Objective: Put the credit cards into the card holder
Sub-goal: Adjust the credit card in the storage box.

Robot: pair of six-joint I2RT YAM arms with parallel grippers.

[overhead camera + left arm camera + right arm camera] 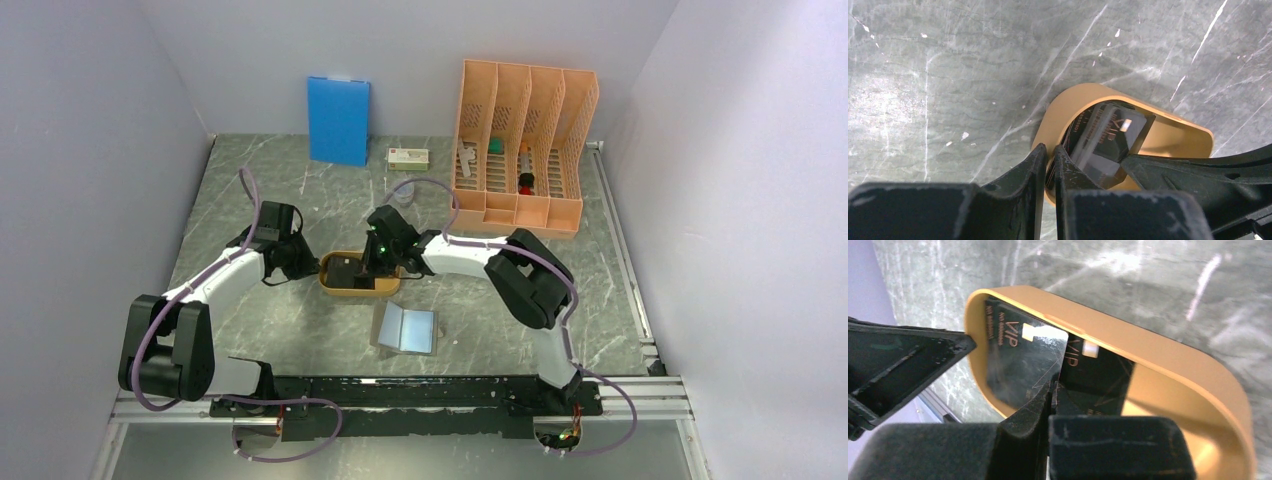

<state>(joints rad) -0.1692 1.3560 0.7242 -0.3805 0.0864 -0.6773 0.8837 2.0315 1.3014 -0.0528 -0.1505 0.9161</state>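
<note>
Credit cards [1108, 142], dark and glossy with "VIP" printed on them, lie inside the shallow orange tray [1158, 357], which sits around the middle of the counter [260, 190], a little toward its left edge. Right tool [1054, 389] reaches into the tray from the right side, its fingers pressed together and pinching one edge of the top card [1018, 357]; that card overlaps the lower card [1098, 377], which lies partly beneath it and just beside the fingers. Left tool [1049, 152] stands at the tray's left end, its fingers almost together with only a thin slit between them, clamped over the tray's rim, so the cards lie just beyond its tips, inside the wall. The two tools face each other across the left part of the tray, near one another; whether they touch cannot be told. Card holder [407, 330] lies open on the counter, pale blue inside facing up, between the tray and the counter's near edge, just beside the tray and apart from both tools. Toward the far edge a blue board [338, 120] stands upright against the back wall, a small box [408, 157] lies to its right, and an orange file rack [520, 140] stands near the far right corner
</note>
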